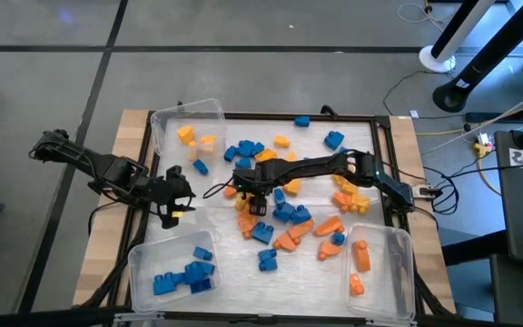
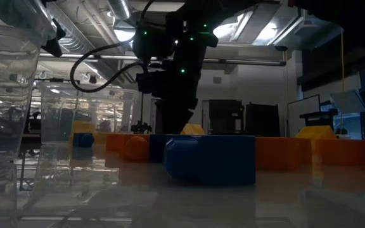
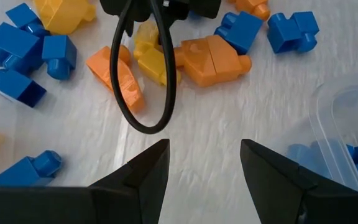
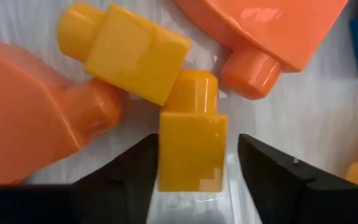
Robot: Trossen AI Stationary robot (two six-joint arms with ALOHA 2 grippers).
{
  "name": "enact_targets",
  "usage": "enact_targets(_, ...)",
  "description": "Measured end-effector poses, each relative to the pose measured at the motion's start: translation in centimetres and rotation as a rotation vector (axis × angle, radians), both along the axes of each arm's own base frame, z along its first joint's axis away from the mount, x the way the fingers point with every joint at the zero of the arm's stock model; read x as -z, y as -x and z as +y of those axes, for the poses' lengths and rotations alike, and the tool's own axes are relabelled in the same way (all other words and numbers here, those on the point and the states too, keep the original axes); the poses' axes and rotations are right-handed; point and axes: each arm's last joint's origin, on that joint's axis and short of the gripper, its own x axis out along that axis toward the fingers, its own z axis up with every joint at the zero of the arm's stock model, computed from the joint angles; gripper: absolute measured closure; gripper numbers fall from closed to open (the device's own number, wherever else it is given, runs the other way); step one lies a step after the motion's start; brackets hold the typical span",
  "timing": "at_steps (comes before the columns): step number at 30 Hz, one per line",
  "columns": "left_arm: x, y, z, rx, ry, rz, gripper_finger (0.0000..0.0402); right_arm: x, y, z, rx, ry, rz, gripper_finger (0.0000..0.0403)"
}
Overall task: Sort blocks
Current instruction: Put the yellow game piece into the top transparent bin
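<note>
Straddling yellow brick [image 4: 191, 140], right gripper [image 4: 194, 165] fingers apart, contact unclear; brick's lower end in view. Left gripper [image 3: 204, 171] open, blue-brick bin [image 3: 347, 124] beside it.

Orange blocks [image 4: 36, 112] tight around yellow block [image 4: 191, 149] between right hand [image 4: 194, 180] fingers

Lab or workshop, exposed ceiling ducts [image 2: 75, 38], concrete floor [image 1: 44, 82], monitors [image 2: 315, 107]

Glossy smooth plastic blocks [image 4: 191, 140], clear shiny plastic bins [image 1: 381, 272], matt dark fingers [image 3: 143, 171], pale wood table edge [image 1: 107, 213]
</note>
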Motion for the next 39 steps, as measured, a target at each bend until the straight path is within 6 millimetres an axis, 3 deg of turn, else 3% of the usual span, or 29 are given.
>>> enact_targets(5, 0.1, 0.2, 0.1, 0.0, -0.009, 0.022, 0.0215, 0.0, 0.0, 0.1, -0.01, -0.03, -0.001, 0.0269)
enact_targets(15, -0.1, 0.5, 0.2, 0.0, -0.003, 0.007, 0.0215, -0.2, 0.0, -0.3, -0.035, -0.149, -0.01, 0.027)
enact_targets(20, -0.8, 1.4, 0.6, -0.005, 0.014, -0.051, 0.0215, -0.2, 0.0, -1.1, -0.025, -0.179, -0.012, 0.0253)
enact_targets(25, -1.6, 2.7, 1.1, -0.006, 0.043, -0.121, 0.0215, -0.7, 0.0, -1.4, -0.035, -0.179, -0.013, 0.0265)
enact_targets(31, -2.3, 4.0, 1.6, -0.01, 0.075, -0.193, 0.0215, -3.6, -1.0, -1.7, -0.076, -0.169, -0.094, 0.0259)
enact_targets(39, -2.7, 4.9, 2.0, -0.013, 0.097, -0.24, 0.0215, -10.0, -2.1, -2.7, -0.145, -0.074, -0.278, 0.0251)
